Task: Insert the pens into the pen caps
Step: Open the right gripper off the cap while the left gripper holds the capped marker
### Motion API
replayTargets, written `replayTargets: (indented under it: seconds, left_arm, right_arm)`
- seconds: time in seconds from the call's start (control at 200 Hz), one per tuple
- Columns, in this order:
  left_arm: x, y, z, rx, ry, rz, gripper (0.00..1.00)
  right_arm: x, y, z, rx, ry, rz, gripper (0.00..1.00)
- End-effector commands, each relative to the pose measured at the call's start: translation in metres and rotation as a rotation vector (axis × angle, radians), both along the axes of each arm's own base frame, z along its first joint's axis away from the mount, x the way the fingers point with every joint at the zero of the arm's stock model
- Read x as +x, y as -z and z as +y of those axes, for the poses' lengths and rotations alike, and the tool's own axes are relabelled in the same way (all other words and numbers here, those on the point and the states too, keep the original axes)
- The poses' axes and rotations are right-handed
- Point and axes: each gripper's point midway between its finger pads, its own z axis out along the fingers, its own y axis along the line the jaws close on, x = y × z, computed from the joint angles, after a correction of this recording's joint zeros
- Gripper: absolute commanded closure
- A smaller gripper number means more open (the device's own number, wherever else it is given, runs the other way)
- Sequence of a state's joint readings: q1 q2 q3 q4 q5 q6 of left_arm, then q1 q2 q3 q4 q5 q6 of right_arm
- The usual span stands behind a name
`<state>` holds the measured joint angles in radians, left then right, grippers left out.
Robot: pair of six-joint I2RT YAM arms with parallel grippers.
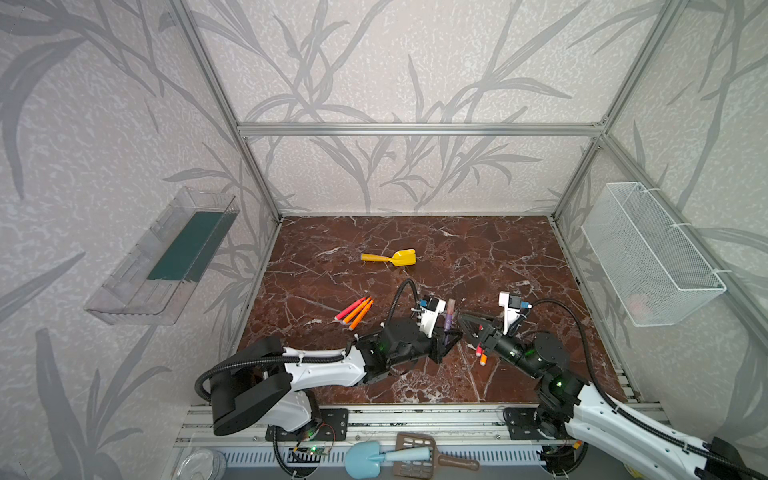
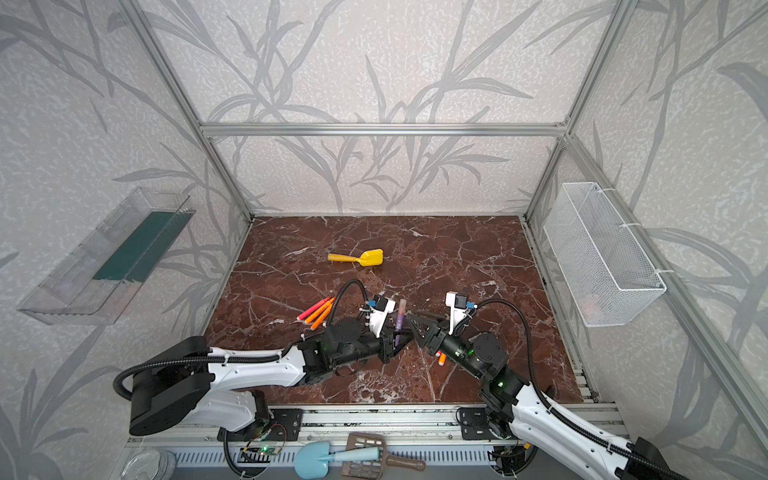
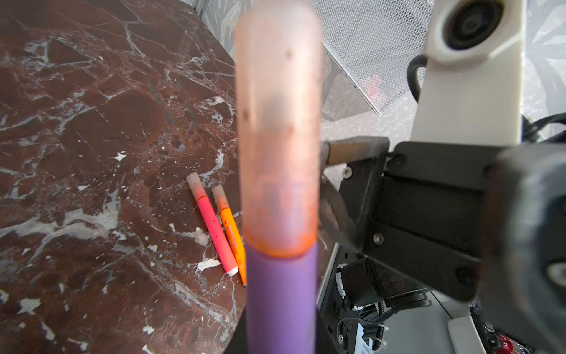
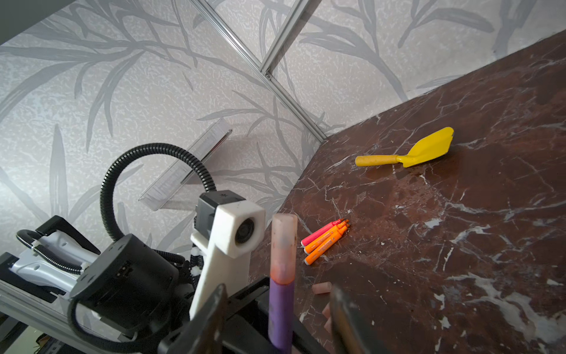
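l hand [image 1: 452, 336] grips capped purple pen [image 1: 448, 322]; r hand [image 4: 277, 303] unclenched; basket [image 1: 623, 232]: pink blur [image 1: 638, 305].

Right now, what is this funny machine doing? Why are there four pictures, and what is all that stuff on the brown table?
It is a robot with two arms. Each arm ends in a pincher called a gripper. Two pictures look down from above on the whole table. The other two come from little cameras on the arms' wrists, so everything in them looks very close.

The left gripper is shut on a purple pen. It holds the pen upright, and a pinkish cap sits on the pen's top. The right gripper is open, close to that pen, and holds nothing.

On the table lie three bare pens, two capped pens, some loose caps and a yellow toy shovel.
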<state>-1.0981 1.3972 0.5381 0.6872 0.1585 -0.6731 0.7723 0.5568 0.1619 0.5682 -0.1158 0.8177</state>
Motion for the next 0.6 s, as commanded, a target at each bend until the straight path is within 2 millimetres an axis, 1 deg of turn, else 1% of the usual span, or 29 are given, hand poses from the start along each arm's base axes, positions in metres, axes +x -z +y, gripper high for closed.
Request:
replayTargets:
  seconds: [0.0, 0.09, 0.215, 0.33, 0.46, 0.595]
  left_arm:
    - [-0.003, 0.002, 0.004, 0.019, -0.002, -0.028, 1.00]
    - [-0.009, 0.006, -0.001, 0.050, 0.015, -0.042, 1.00]
    - [-0.015, 0.011, -0.007, 0.093, 0.025, -0.069, 1.00]
    - [-0.018, 0.015, -0.011, 0.125, 0.023, -0.085, 1.00]
    - [-0.020, 0.016, -0.014, 0.161, 0.022, -0.106, 1.00]
    - [-0.020, 0.014, -0.013, 0.172, 0.008, -0.120, 1.00]
  right_arm:
    - [0.005, -0.017, -0.009, -0.012, 0.064, -0.032, 0.38]
    - [0.008, -0.022, -0.011, -0.019, 0.085, -0.030, 0.37]
    - [0.015, -0.025, -0.007, -0.028, 0.095, -0.013, 0.37]
    - [0.026, -0.018, -0.006, -0.055, 0.138, 0.044, 0.37]
    - [0.034, -0.013, 0.000, -0.074, 0.142, 0.076, 0.40]
    - [0.038, -0.006, 0.008, -0.109, 0.126, 0.113, 0.48]
